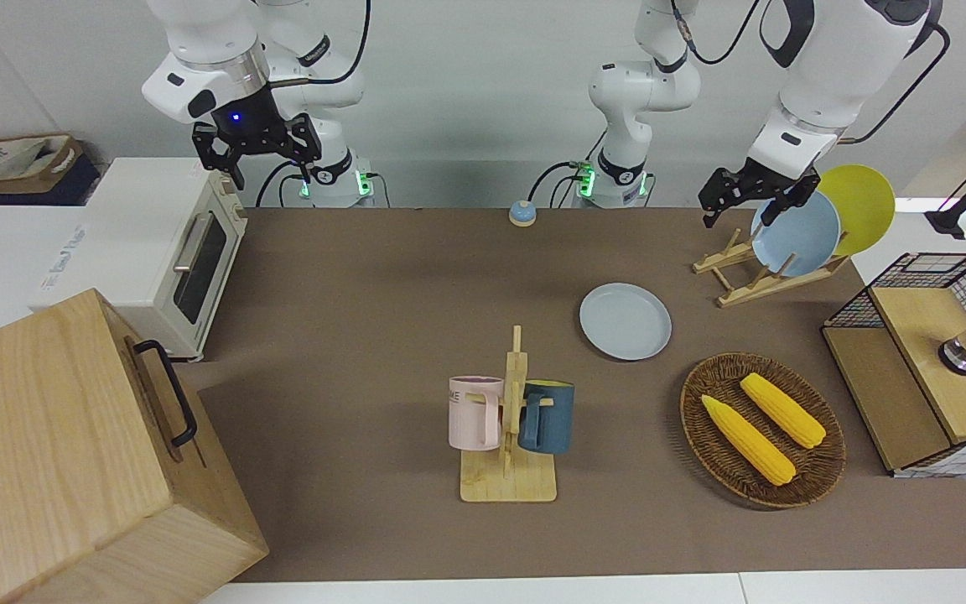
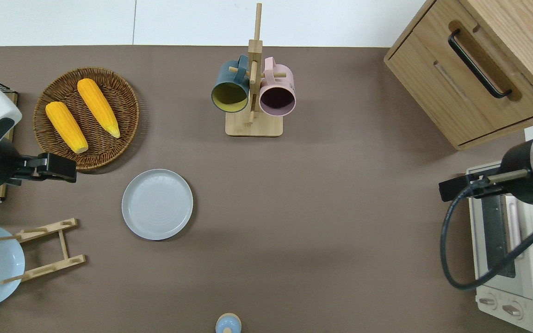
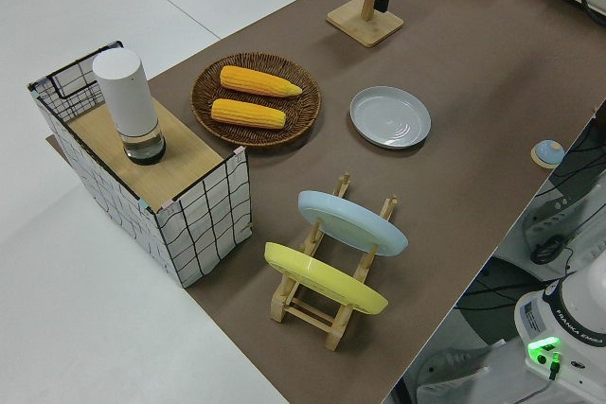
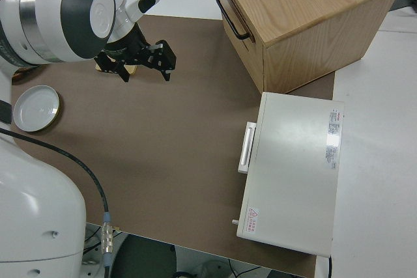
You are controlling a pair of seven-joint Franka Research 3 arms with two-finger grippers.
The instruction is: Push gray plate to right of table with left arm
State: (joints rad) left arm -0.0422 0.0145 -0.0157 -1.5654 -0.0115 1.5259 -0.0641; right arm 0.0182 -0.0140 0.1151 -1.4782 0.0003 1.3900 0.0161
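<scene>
Looking from the front camera, I see my left gripper [image 1: 743, 200] hanging in the air with its two black fingers spread apart and nothing between them, up by the wooden rack that carries a sky-blue plate [image 1: 795, 234] and a yellow plate [image 1: 860, 205]. My target, the round pale gray-blue plate [image 1: 625, 320] with its low rim, lies flat on the long matte brown table [image 1: 366, 352], toward my left arm's end, nearer to me than the bamboo mug stand [image 1: 511, 436] with its pink and dark teal mugs, and beside the woven brown basket [image 1: 762, 429] holding two yellow corn cobs. My right arm is parked. From overhead, my left gripper [image 2: 58, 167] sits over the basket's near edge, apart from the gray plate [image 2: 157, 204], with bare brown tabletop stretching from that plate toward the white toaster oven [image 2: 509, 249] and the light wooden box [image 2: 474, 69] at the right arm's end. From the left side camera, the gray plate [image 3: 390, 116] rests untouched between the basket and the small blue bell [image 3: 547, 151]. From the right side camera, the plate [image 4: 37, 107] shows at the edge, and my right gripper [image 4: 143, 63] holds open fingers on nothing. I judge the push not yet begun: I must lower beside the plate's rim and slide it across.
</scene>
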